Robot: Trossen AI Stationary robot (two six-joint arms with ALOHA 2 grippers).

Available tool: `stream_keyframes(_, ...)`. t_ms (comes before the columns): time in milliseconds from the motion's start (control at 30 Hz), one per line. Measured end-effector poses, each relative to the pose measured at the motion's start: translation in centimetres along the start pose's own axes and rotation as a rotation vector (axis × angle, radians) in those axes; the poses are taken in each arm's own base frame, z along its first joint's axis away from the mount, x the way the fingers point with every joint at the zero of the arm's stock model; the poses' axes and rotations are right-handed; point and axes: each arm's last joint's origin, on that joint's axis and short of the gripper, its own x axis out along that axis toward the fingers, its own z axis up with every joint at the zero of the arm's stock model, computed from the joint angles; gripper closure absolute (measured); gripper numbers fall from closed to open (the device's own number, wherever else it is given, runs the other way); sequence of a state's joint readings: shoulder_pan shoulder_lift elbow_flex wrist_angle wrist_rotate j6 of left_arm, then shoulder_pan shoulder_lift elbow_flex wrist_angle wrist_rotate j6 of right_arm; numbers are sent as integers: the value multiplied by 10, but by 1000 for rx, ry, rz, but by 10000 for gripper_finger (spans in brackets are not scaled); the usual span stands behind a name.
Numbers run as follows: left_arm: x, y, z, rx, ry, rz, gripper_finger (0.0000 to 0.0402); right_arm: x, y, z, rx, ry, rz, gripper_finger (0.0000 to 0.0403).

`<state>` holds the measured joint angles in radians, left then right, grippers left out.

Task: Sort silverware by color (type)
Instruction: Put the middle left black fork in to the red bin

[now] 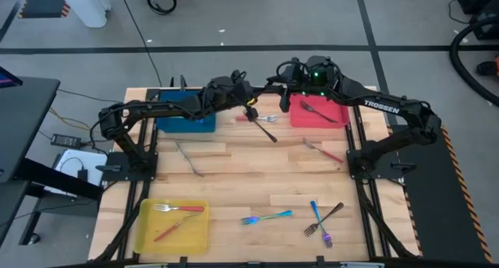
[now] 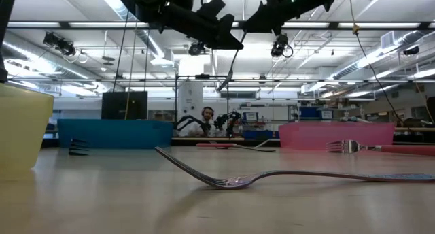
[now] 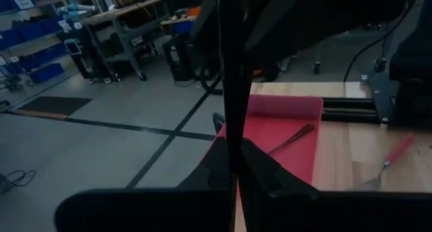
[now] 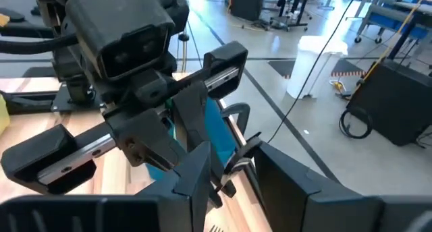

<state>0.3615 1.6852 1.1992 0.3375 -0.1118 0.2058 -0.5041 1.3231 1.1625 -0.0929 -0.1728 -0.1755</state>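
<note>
Iridescent fork (image 2: 272, 177) lies nearest, unsorted. Left gripper (image 1: 248, 106) holds a dark utensil (image 1: 263, 126) upright, pinched shut, prob. handing over to the right gripper (image 1: 287, 96) facing it; its jaws can't tell.

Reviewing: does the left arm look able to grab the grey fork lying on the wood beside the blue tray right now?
Probably not yet. The way to the grey fork looks free, but the left tool is shut on a dark utensil, so it would likely have to put that down first.
</note>
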Motion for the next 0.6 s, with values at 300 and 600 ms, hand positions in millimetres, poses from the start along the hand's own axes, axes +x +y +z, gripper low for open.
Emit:
stream_keyframes(300,0,0,0,1,0,-5,389,18,-2,-12,-12,51,-28,343)
stream_keyframes(600,0,0,-3,4,27,-14,389,23,-2,-17,-66,78,-17,386)
